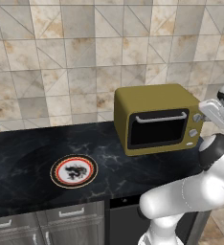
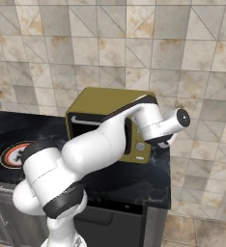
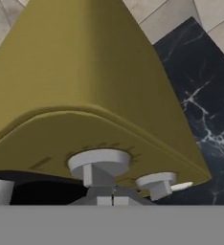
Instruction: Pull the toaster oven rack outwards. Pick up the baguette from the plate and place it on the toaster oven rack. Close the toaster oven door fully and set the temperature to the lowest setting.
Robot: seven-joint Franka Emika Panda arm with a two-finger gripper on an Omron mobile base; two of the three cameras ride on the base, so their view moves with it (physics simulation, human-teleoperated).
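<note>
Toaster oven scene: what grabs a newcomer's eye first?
The olive-yellow toaster oven on the black marble counter, its dark glass door shut. The white arm reaches to its right front panel, and the hand view puts the end effector right at the large grey knob. To the left lies the red-ringed plate, with no baguette on it.

I saw the toaster oven (image 1: 154,118) sitting on the dark counter by the tiled wall. It was a boxy olive-yellow thing. The toaster oven door (image 1: 158,128) was shut, its black glass facing me, with the silver bar handle along the top edge. Two small round grey knobs (image 3: 100,162) sat on its right front panel. The plate (image 1: 73,171) lay flat, well apart to the oven's left, with nothing on it.
</note>
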